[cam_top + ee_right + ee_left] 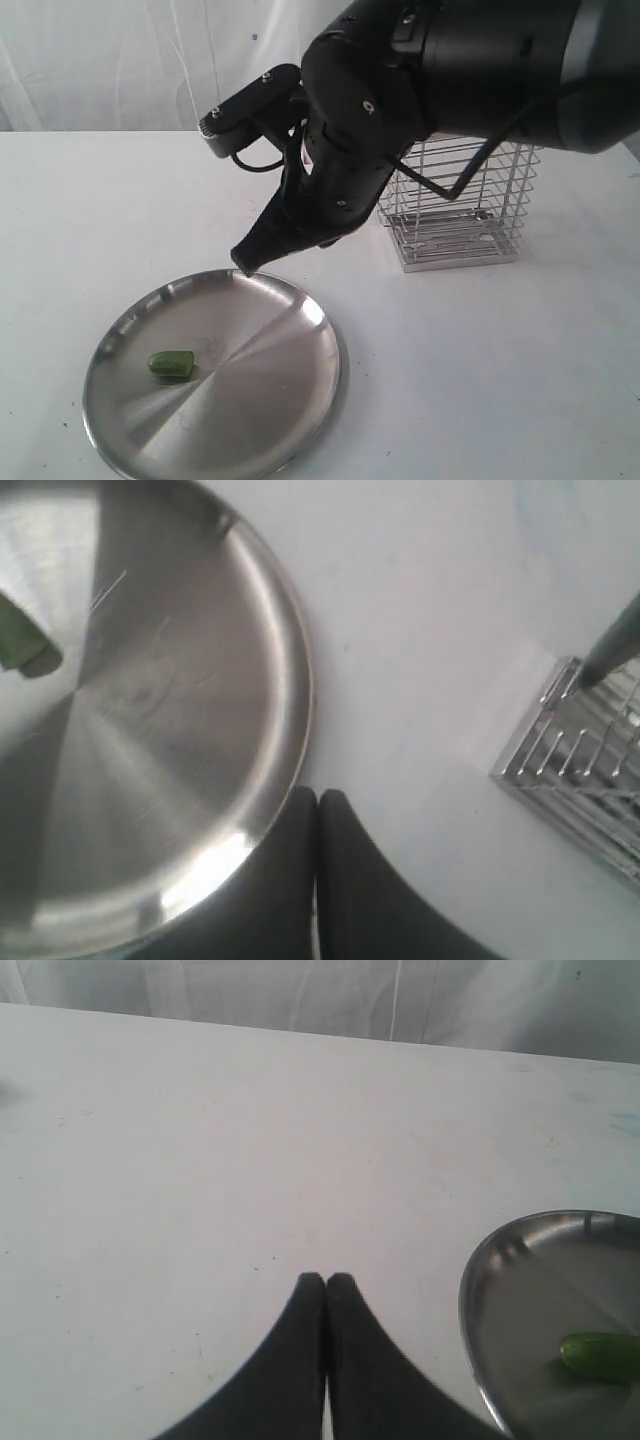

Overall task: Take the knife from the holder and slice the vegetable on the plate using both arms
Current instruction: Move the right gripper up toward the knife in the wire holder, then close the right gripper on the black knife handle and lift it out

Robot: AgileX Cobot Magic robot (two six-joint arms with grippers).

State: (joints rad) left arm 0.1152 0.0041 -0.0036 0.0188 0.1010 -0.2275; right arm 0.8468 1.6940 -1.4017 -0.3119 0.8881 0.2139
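Note:
The green vegetable (172,364) lies on the left part of the steel plate (260,400). My right gripper (243,264) hangs shut and empty high above the table; its wrist view has the closed fingertips (318,798) at the plate (180,700) edge and the vegetable (15,640) across the plate. The wire holder (460,210) stands to the right, behind the arm. A dark slim rod, the knife's handle as far as I can tell (615,645), rises from the holder (580,760). My left gripper (326,1280) is shut over bare table, left of the plate (540,1290) and vegetable (600,1355).
The bulky right arm (420,70) reaches in from the upper right and hides part of the holder. White tabletop surrounds the plate; a pale curtain backs the table. The left arm is outside the exterior view.

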